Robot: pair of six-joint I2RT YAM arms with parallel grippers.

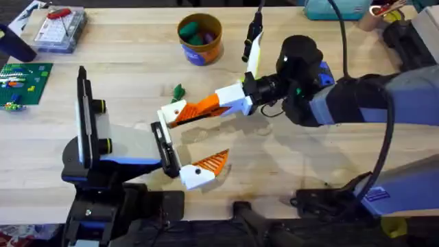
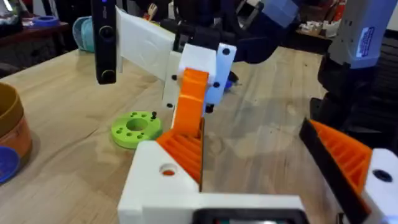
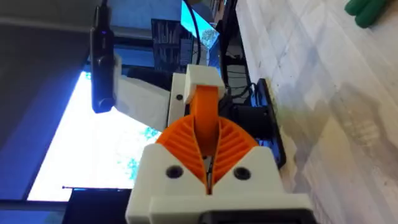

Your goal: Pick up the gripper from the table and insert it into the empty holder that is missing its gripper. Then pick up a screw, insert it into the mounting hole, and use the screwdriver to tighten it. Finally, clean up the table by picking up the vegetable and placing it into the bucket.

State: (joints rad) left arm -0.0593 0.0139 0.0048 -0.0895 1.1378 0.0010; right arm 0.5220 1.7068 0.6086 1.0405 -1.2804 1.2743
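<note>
The gripper, a white block with a ribbed orange wedge, hangs above the middle of the counter, clamped by its wedge end in the right pincer. It is held with its white base at the holder, the black bracket nearer the counter's front edge, presumably so the base can slide into the empty side. The left wrist view shows the right pincer clenched on the piece; the right wrist view shows the same grip. The left pincer stands spread wide and holds nothing. The bucket sits near the far edge with a green vegetable lying apart in front of it.
</note>
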